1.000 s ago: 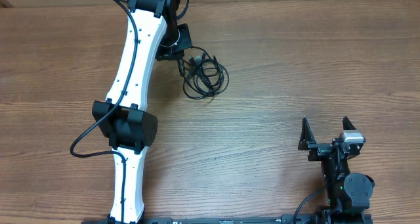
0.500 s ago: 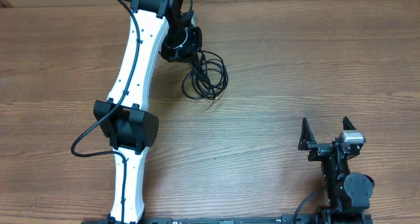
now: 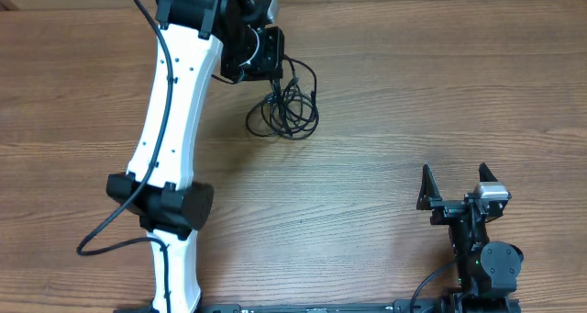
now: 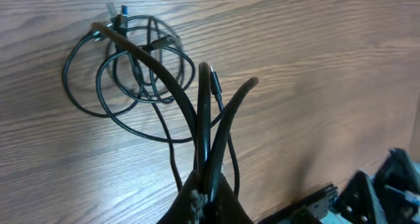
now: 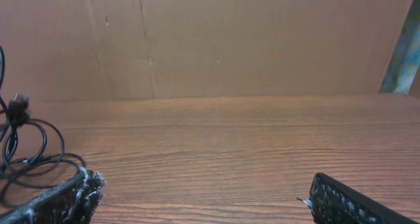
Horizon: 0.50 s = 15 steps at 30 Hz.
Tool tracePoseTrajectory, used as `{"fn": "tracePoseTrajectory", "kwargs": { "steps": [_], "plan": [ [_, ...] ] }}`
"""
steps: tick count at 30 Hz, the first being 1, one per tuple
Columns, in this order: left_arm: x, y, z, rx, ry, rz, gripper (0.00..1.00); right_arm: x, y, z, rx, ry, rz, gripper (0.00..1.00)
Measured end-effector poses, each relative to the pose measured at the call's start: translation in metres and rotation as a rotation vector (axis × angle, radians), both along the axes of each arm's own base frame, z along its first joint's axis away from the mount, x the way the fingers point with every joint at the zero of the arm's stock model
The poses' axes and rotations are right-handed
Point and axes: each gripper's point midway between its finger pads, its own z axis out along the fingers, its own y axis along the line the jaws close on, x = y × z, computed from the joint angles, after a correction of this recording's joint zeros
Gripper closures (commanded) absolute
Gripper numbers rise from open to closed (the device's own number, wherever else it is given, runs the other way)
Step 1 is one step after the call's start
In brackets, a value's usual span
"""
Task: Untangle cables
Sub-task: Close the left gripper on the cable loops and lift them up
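Observation:
The cables are a tangle of thin black loops on the wooden table at the upper middle. In the left wrist view they lie curled on the wood, with several strands rising up into my fingers. My left gripper is at the tangle's upper edge and is shut on a bunch of the strands. My right gripper is open and empty at the lower right, far from the tangle. In the right wrist view part of the cables shows at the far left.
A brown cardboard wall stands along the table's far edge. The left arm stretches over the left part of the table. The right arm's base sits at the front edge.
My left gripper has moved up and slightly right with the strands in it, lifting one side of the tangle. The loops have shifted a little. The right arm has not moved.

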Motion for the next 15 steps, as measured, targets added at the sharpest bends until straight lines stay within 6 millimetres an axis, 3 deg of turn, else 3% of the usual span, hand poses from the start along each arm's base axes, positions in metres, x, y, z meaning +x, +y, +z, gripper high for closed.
{"fn": "tracePoseTrajectory", "kwargs": {
  "steps": [3, 6, 9, 15],
  "plan": [
    [-0.012, -0.013, 0.005, 0.002, -0.008, -0.036, 0.96, 0.000, 0.000, 0.000, 0.000, 0.000, 0.000, 0.00],
    [-0.024, -0.016, -0.004, 0.046, 0.019, -0.054, 0.96, 0.000, 0.000, 0.000, 0.000, 0.001, 0.000, 0.00],
    [-0.035, -0.010, -0.020, 0.107, 0.069, -0.057, 0.96, 0.000, 0.000, 0.000, 0.000, 0.000, 0.000, 0.00],
    [-0.032, 0.008, -0.037, 0.146, 0.129, 0.007, 0.96, 0.000, 0.000, 0.000, 0.001, 0.000, 0.000, 0.00]
  ]
}}
